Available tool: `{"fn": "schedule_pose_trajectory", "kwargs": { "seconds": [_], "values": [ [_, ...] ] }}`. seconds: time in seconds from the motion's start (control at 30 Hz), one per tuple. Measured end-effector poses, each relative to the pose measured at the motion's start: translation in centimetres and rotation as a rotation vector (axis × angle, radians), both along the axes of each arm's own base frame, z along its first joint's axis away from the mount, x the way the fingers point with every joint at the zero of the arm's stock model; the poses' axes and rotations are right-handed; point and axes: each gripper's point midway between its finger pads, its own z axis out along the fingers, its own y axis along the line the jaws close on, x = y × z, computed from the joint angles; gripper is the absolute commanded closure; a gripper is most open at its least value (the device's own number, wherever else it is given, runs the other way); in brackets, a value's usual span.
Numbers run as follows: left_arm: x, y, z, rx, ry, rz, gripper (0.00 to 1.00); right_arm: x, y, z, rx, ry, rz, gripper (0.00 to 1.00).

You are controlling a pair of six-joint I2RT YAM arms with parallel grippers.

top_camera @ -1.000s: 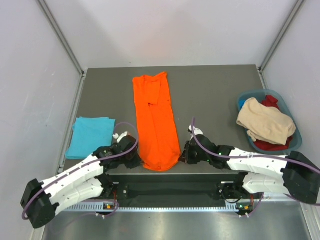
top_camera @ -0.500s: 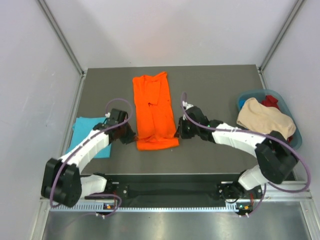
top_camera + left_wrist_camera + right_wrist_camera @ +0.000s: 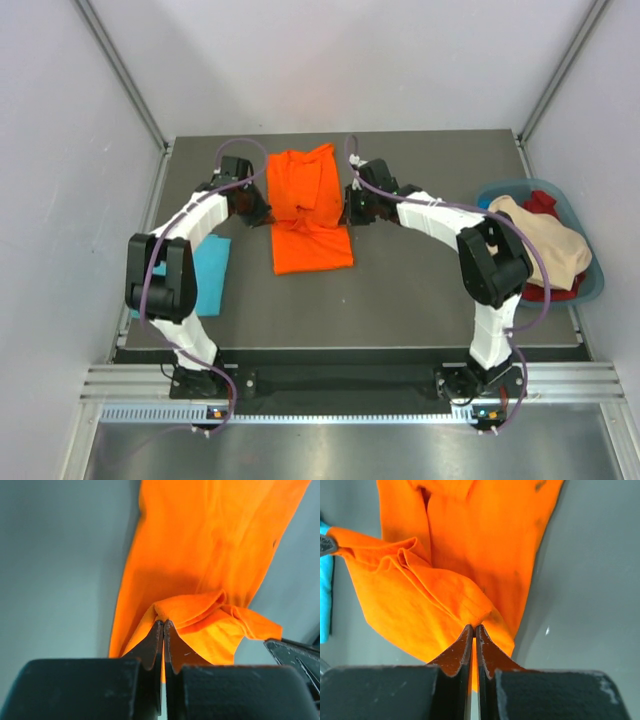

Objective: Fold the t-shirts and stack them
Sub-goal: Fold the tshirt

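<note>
The bright orange t-shirt lies in the middle of the table, its near half doubled back over its far half. My left gripper is shut on the shirt's hem corner at the left edge, seen pinched at the fingertips in the left wrist view. My right gripper is shut on the other hem corner at the right edge, also pinched in the right wrist view. The orange cloth sags between both grips. The turquoise t-shirt lies folded at the table's left side, partly under my left arm.
A blue basket at the right edge of the table holds a beige garment and red cloth. White walls close in the table on the left, far and right sides.
Both grippers carried the orange shirt's near hem away from the front edge toward the far end, folding the shirt over itself. Both arms are now bent up in arches.
</note>
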Motion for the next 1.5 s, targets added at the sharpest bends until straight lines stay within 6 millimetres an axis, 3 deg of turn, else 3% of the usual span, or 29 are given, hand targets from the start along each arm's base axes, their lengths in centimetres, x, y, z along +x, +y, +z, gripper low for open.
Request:
{"fn": "schedule_pose_trajectory", "kwargs": {
  "seconds": [0.13, 0.33, 0.67, 0.9, 1.3, 1.4, 1.43, 1.5],
  "values": [
    [2.1, 0.8, -0.6, 0.007, 0.004, 0.014, 1.00, 1.9, 0.2, 0.3, -0.003, -0.006, 0.009, 1.00],
    [3.6, 1.4, -2.5, -0.001, 0.045, 0.030, 1.00, 4.7, 0.6, 0.2, -0.005, -0.015, 0.020, 1.00],
    [5.6, 1.3, -2.5, -0.001, 0.031, 0.023, 1.00, 6.4, -0.1, -1.0, -0.021, 0.014, 0.012, 1.00],
    [5.7, 1.5, -3.4, 0.012, 0.048, 0.020, 1.00, 7.2, 0.1, -0.6, -0.009, 0.004, 0.012, 1.00],
    [6.5, 1.8, -3.5, 0.033, 0.047, 0.029, 1.00, 8.2, -0.8, -2.7, -0.004, 0.042, -0.001, 1.00],
    [6.6, 1.8, -3.5, 0.036, 0.047, 0.031, 1.00, 8.3, -0.6, -2.7, 0.006, 0.043, 0.004, 0.98],
    [6.6, 1.9, -3.6, 0.037, 0.048, 0.032, 1.00, 8.4, -0.5, -2.6, 0.012, 0.041, 0.007, 0.92],
    [6.6, 1.9, -3.6, 0.038, 0.049, 0.032, 0.93, 8.5, -0.2, -2.4, 0.026, 0.035, 0.009, 0.88]
  ]
}}
